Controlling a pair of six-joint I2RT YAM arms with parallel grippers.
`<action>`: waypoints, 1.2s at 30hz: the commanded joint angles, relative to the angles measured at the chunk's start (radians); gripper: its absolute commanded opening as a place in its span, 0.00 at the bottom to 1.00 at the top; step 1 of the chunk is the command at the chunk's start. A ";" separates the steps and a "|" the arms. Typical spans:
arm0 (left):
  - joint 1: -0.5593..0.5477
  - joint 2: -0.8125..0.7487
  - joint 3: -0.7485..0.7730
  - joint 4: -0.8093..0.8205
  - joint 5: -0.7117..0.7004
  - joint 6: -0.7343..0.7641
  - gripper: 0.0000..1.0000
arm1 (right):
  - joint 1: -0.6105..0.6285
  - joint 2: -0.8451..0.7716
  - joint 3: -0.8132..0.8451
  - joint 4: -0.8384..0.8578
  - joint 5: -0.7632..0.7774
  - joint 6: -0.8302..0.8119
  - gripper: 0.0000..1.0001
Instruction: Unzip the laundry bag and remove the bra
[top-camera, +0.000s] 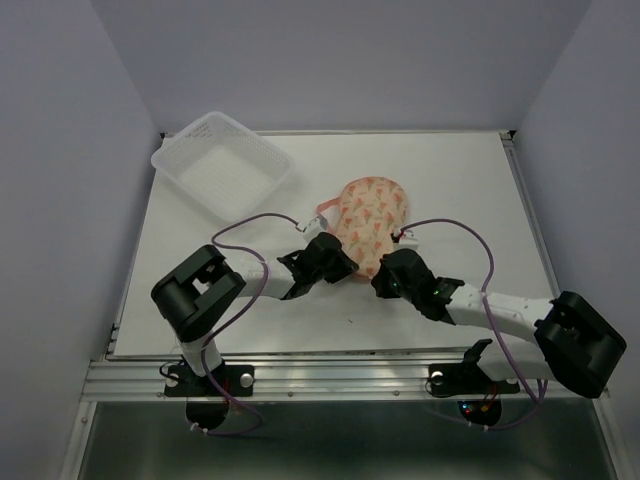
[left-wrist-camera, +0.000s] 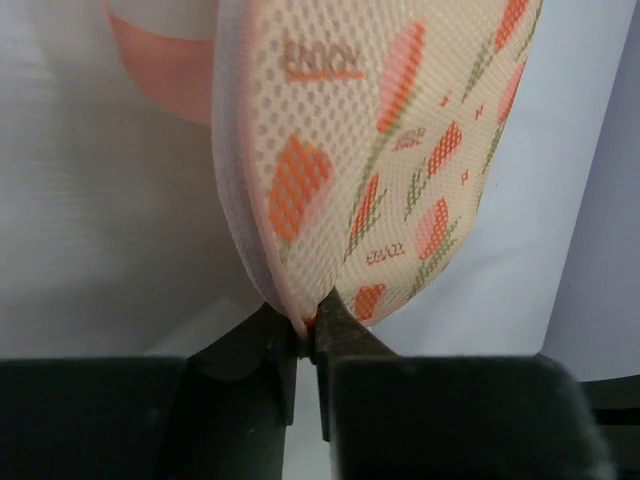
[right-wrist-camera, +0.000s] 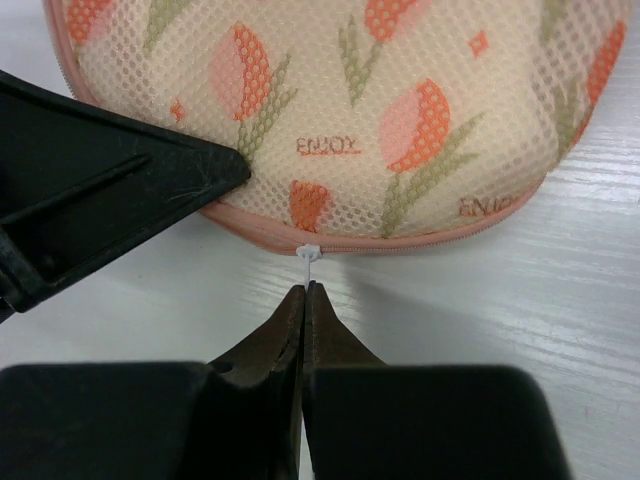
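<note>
Left hand (top-camera: 343, 262) and right hand (top-camera: 384, 271) flank laundry bag (top-camera: 371, 213); tray (top-camera: 225, 172) behind-left.

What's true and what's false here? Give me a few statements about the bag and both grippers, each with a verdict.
1. The laundry bag sits inside the clear plastic tray. False: it lies on the table, apart from the tray, which is at the far left corner.
2. The left gripper pinches the bag's pink rim. True.
3. The right gripper is wide open above the bag. False: it is shut, its tips on the white zipper pull at the bag's near edge.
4. The zipper looks closed along the rim that shows, and no bra is in view. True.
</note>
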 joint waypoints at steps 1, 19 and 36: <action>-0.002 -0.024 0.012 0.029 -0.032 0.014 0.06 | 0.001 -0.039 0.010 0.024 0.035 -0.002 0.01; 0.275 -0.101 0.015 -0.161 0.141 0.355 0.00 | 0.001 -0.229 -0.022 -0.309 0.290 0.080 0.01; 0.105 -0.127 -0.035 0.010 0.146 0.125 0.99 | 0.001 -0.053 0.005 0.010 0.030 0.008 0.01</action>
